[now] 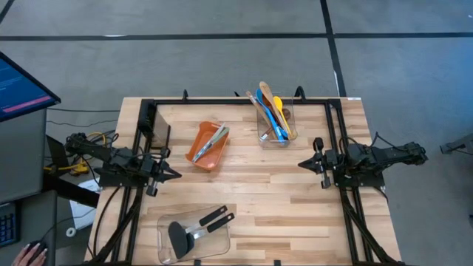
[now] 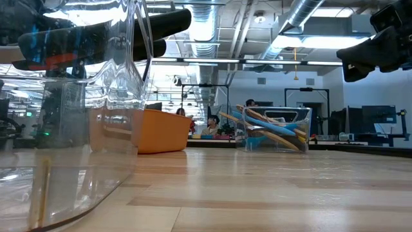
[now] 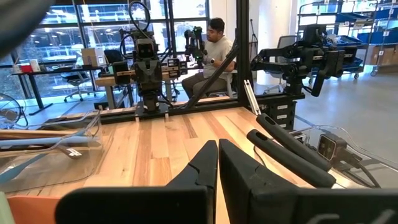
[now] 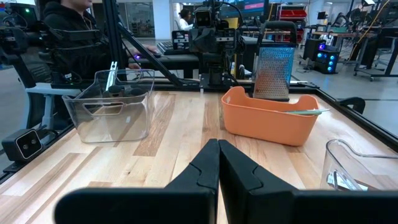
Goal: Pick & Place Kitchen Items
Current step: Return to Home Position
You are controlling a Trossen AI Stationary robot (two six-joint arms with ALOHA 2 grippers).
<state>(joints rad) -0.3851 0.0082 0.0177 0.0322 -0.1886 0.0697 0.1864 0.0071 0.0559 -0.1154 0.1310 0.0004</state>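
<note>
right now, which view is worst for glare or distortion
Low view: the near clear container fills the left and warps what lies behind. Left wrist view: bright windows backlight the room. High view: even light, no glare on the table.

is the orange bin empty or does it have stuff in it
Not empty: in the high view a slim metal utensil lies lengthwise inside the orange bin.

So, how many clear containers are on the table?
2. The far container, right of the orange bin, holds spoons. The near container, by the table's front edge, holds black spatulas. None seems hidden.
</note>
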